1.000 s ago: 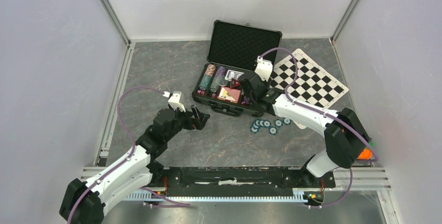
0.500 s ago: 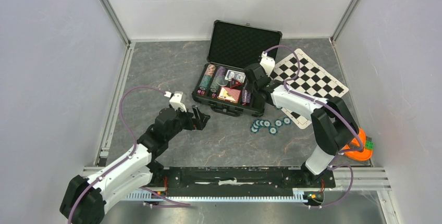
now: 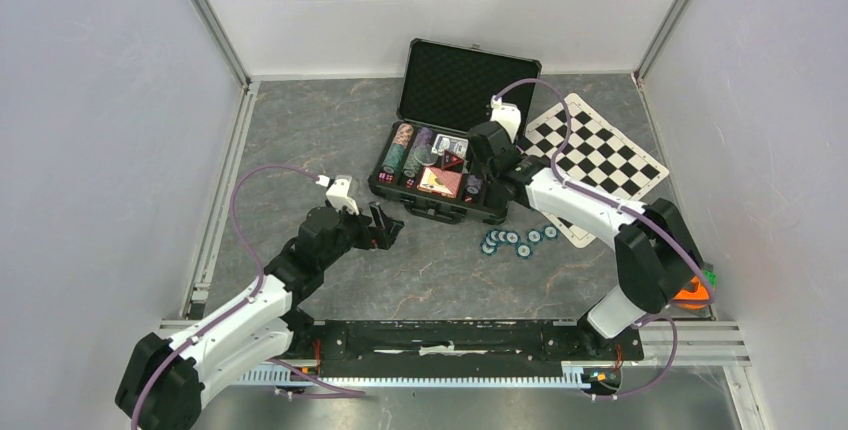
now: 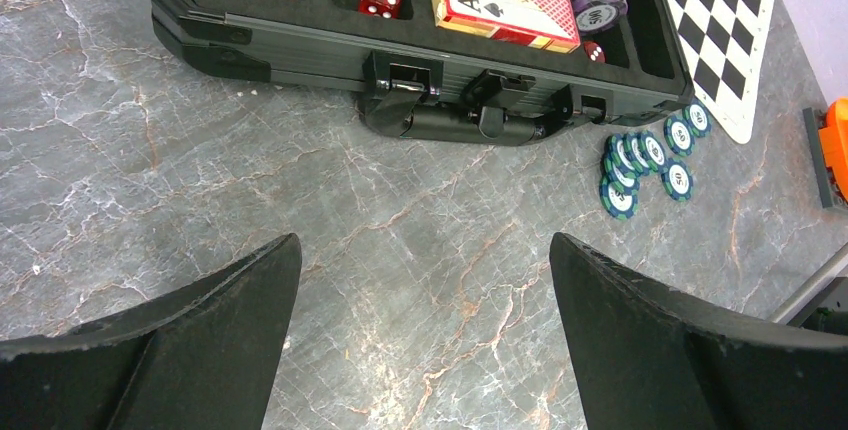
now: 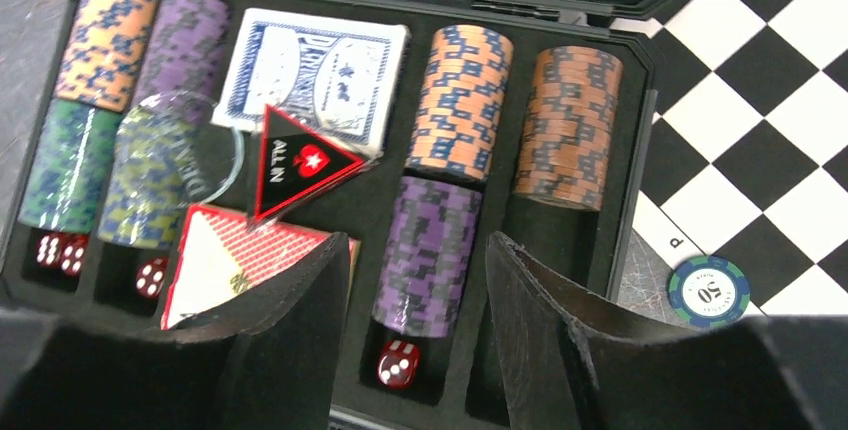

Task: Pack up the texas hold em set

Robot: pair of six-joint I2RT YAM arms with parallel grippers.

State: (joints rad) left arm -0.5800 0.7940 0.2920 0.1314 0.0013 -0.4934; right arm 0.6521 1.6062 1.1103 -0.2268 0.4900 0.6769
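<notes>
The case (image 3: pixel 466 85) lay open, long axis left-right, handle (image 4: pixel 480 125) on its near side. The left tool (image 4: pixel 422 240) gaped empty before it; the right tool (image 5: pixel 418 240) gaped empty above it.

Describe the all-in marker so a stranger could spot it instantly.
Find the open black case at the table's far side. In its tray, the marker lies between the blue deck and the red deck. It's the only triangle: black, red-edged, lettered ALL IN.

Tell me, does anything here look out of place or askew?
Yes. Several teal chips lie loose on the table in front of the case, not in a slot. Inside, the ALL IN triangle lies crookedly over the blue deck.
</notes>
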